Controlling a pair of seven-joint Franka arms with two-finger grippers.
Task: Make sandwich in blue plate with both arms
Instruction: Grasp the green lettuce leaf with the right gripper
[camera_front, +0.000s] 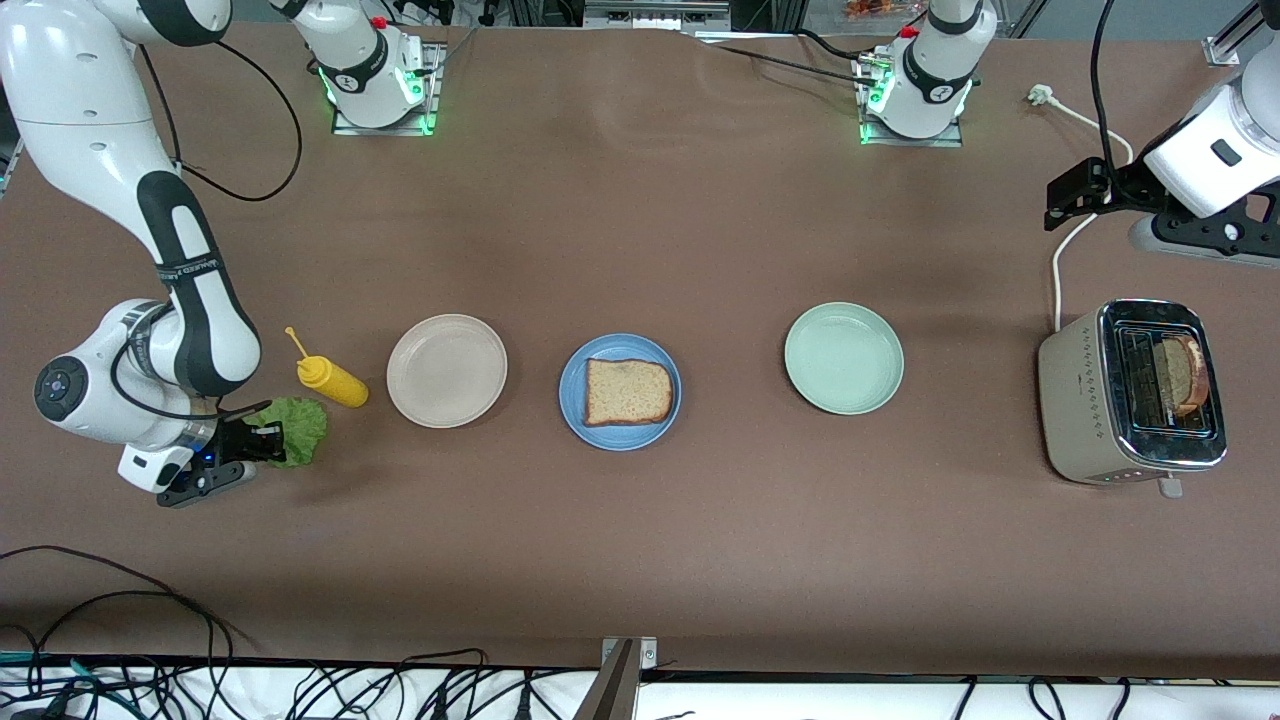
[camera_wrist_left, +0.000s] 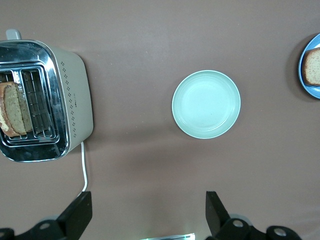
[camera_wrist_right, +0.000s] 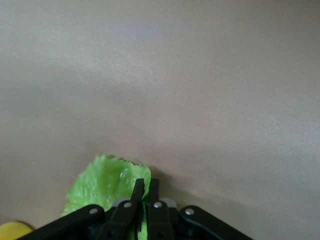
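Note:
The blue plate (camera_front: 620, 391) lies mid-table with one brown bread slice (camera_front: 627, 391) on it; its edge (camera_wrist_left: 303, 75) and that slice (camera_wrist_left: 313, 67) also show in the left wrist view. A second bread slice (camera_front: 1183, 375) (camera_wrist_left: 11, 110) stands in the toaster. The ruffled green lettuce leaf (camera_front: 297, 428) (camera_wrist_right: 102, 180) lies on the table at the right arm's end. My right gripper (camera_front: 262, 441) (camera_wrist_right: 145, 186) is shut on the leaf's edge. My left gripper (camera_front: 1075, 195) (camera_wrist_left: 148, 210) hangs open above the table near the toaster, holding nothing.
A yellow mustard bottle (camera_front: 333, 379) lies beside the lettuce. A beige plate (camera_front: 447, 370) sits between the bottle and the blue plate. A pale green plate (camera_front: 844, 358) (camera_wrist_left: 206, 104) lies toward the left arm's end. The toaster (camera_front: 1133, 393) (camera_wrist_left: 75, 100) has a white cord (camera_front: 1060, 265).

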